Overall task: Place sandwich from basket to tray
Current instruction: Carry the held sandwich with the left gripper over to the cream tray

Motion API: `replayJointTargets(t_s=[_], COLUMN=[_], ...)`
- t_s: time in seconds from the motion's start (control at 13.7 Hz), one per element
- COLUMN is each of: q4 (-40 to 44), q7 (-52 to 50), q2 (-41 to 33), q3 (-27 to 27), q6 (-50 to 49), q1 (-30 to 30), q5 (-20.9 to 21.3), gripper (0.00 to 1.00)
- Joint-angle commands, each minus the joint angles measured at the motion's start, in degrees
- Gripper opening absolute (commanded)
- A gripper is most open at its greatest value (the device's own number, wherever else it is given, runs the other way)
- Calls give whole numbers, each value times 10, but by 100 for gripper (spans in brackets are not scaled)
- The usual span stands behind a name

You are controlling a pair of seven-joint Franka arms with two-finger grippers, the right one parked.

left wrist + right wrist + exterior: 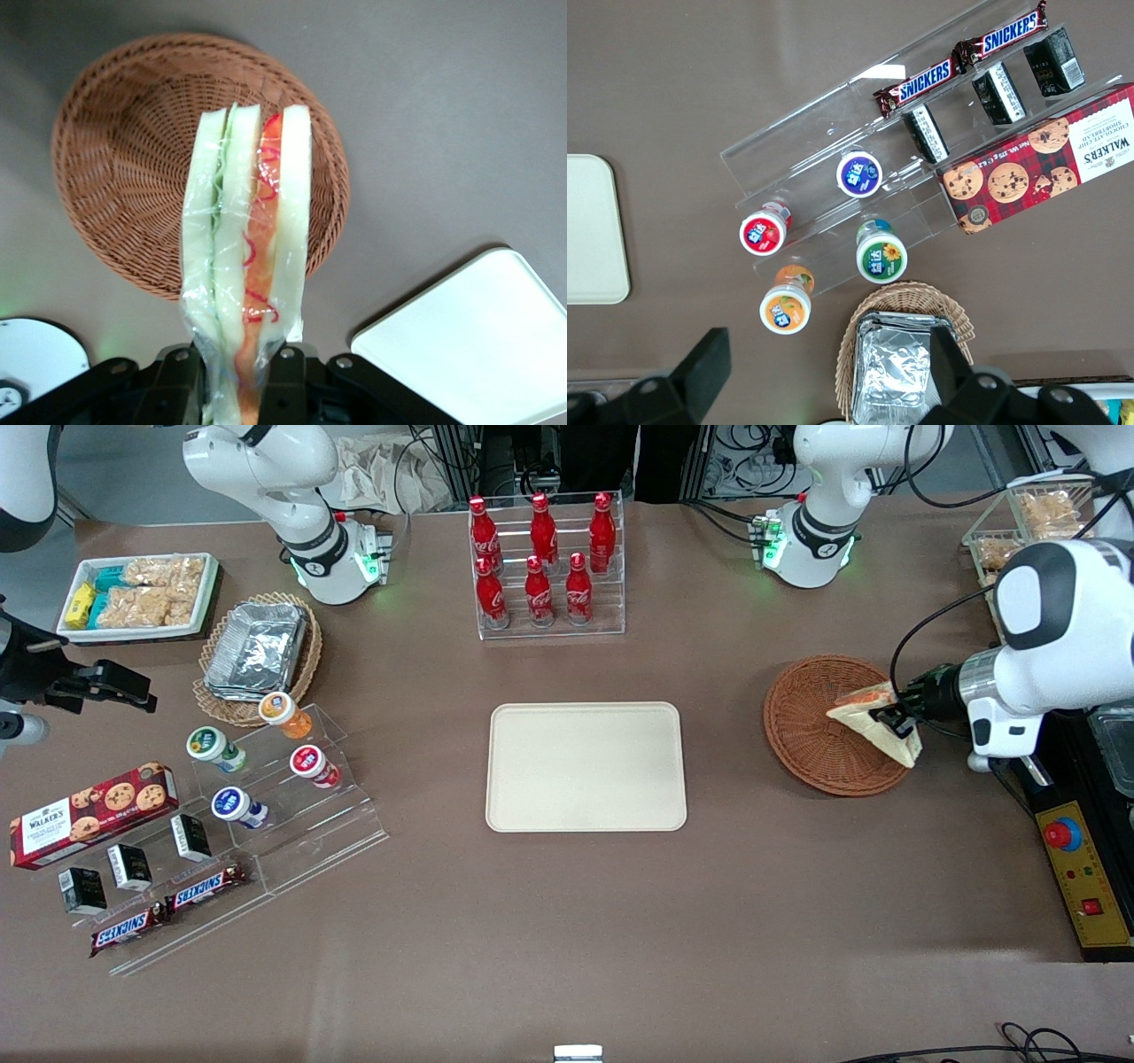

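The sandwich (873, 722), a wrapped wedge of white bread with red and green filling (248, 239), hangs above the reddish-brown wicker basket (811, 731), over the rim toward the working arm's end of the table. My left gripper (897, 719) is shut on the sandwich, one black finger on each bread face (237, 381). Nothing else lies in the basket (124, 150). The cream tray (586, 766) lies flat in the middle of the table with nothing on it; two of its corners show in the left wrist view (478, 345).
A clear rack of red cola bottles (545, 567) stands farther from the front camera than the tray. Toward the parked arm's end are a tan basket of foil containers (257, 651), a tiered acrylic stand with yoghurt cups and Snickers bars (257, 815), a cookie box (93, 815) and a white snack tray (137, 593).
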Motion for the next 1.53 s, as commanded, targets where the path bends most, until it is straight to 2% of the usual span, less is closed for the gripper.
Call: replayJointTargets(t_s=[0.0, 0.22, 0.66, 0.8, 1.02, 1.46], q4=[59, 94, 158, 178, 207, 230], q7=[-3, 1, -8, -9, -10, -6], q2=[5, 15, 81, 106, 150, 232], q3=[-22, -61, -158, -165, -165, -166], q6=[-35, -37, -28, -28, -27, 7], q1=[-5, -6, -11, -40, -93, -150], q5=[26, 26, 35, 43, 82, 98], gripper=[25, 25, 25, 25, 26, 26])
